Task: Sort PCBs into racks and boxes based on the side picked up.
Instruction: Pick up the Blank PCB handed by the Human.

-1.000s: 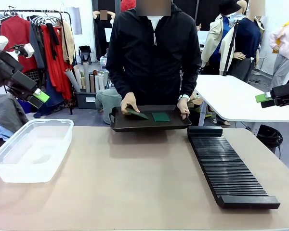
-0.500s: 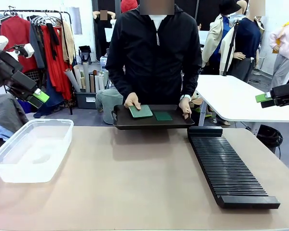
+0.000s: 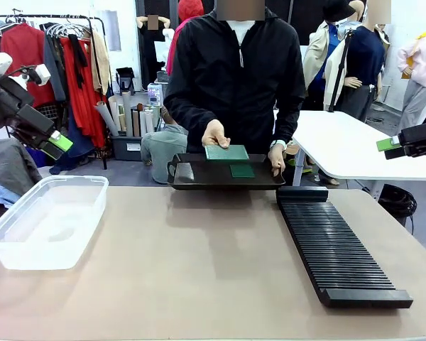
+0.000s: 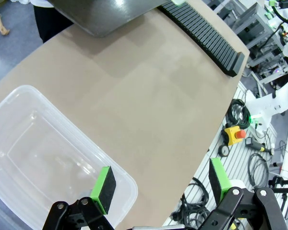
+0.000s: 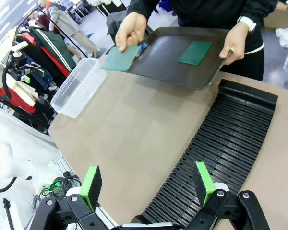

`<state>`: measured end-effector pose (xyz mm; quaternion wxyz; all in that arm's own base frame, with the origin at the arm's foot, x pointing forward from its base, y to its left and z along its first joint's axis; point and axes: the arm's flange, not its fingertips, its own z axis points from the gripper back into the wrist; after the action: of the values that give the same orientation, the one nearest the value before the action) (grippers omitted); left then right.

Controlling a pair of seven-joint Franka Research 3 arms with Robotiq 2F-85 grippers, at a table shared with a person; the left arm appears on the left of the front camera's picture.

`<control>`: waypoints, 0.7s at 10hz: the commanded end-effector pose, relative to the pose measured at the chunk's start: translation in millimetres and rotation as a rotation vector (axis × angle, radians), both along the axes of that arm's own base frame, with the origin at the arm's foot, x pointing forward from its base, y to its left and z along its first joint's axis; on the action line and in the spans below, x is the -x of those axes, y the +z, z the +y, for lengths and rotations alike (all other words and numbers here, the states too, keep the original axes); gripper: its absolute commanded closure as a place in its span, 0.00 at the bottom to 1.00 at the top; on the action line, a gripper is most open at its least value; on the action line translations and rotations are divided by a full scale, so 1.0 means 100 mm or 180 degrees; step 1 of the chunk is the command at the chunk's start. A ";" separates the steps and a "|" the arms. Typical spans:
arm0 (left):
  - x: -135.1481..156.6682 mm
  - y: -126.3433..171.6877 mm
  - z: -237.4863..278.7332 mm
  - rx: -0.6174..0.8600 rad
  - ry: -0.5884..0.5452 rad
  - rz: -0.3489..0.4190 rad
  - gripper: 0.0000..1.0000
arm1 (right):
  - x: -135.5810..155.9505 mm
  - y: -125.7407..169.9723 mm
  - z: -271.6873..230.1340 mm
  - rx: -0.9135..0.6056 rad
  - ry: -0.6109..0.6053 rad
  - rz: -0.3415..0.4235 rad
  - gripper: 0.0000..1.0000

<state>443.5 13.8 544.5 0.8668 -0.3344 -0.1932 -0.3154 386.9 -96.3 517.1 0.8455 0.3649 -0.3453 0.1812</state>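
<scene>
Your left gripper (image 4: 161,184) stands spread wide, with nothing between its pads. In the front view it hangs in the air at 9 o'clock, above the box (image 3: 28,241) and clear of it. Your right gripper (image 5: 148,184) is just as wide apart and also empty. It hovers at 3 o'clock in the front view, well apart from the rack (image 3: 337,249).

On the table (image 3: 199,277) the box sits at 8 o'clock, near the left edge. The rack lies at 4 o'clock and runs from the far edge toward you, with its slots lying crosswise.

At 12 o'clock a person holds a dark tray (image 3: 195,177) at the table's far edge. It is held up clear of the table top. One hand (image 3: 275,158) grips the tray's 3 o'clock rim. The other hand (image 3: 215,133) pinches one PCB (image 3: 227,151) by its edge and holds it raised over the tray's near rim. In the right wrist view this board is slightly tilted and sticks out past the tray's corner on the box side. A second PCB (image 3: 242,170) lies flat on the tray, just toward 3 o'clock from its middle. It is apart from the raised board and touches neither hand.
</scene>
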 end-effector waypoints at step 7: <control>0.01 0.01 0.00 0.0015 -0.0011 -0.0005 0.00 | -0.02 0.02 0.01 -0.0059 0.0010 -0.0051 0.00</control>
<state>443.5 13.8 544.5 0.8668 -0.3344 -0.1932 -0.3154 386.9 -96.3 517.1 0.8455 0.3649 -0.3453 0.1812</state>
